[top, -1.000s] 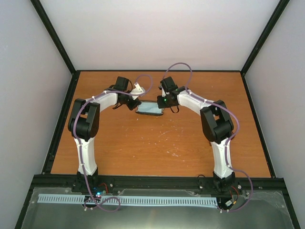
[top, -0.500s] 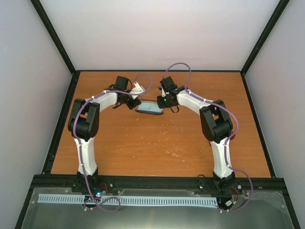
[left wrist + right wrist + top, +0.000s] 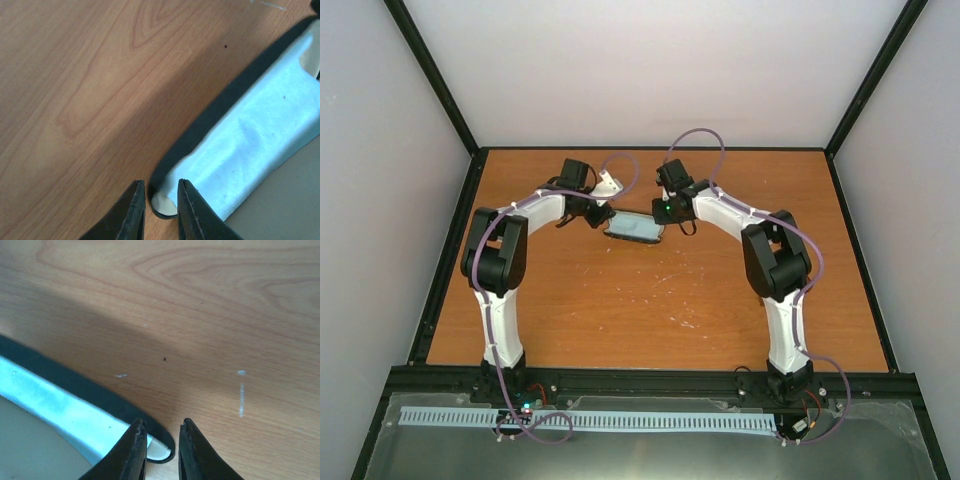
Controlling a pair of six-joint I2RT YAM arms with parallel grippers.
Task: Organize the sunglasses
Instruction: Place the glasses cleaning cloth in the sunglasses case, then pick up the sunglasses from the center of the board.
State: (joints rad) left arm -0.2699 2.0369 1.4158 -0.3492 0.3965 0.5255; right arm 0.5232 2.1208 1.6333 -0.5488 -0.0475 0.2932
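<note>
From above, flanking the black case (image 3: 635,227): left gripper (image 3: 602,219) at its left end, right gripper (image 3: 665,220) at its right. By left wrist, parted slightly astride the case's end, gripping nothing; pale blue cloth (image 3: 260,125) inside the case, sunglasses unseen. By right wrist, likewise parted narrowly at the other end, empty.

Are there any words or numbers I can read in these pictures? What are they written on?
None: no word, label, brand, number or sign can be read in any view.
The black case, the pale blue cloth and the wooden table all look plain.
The small green dot is a light, not writing.
</note>
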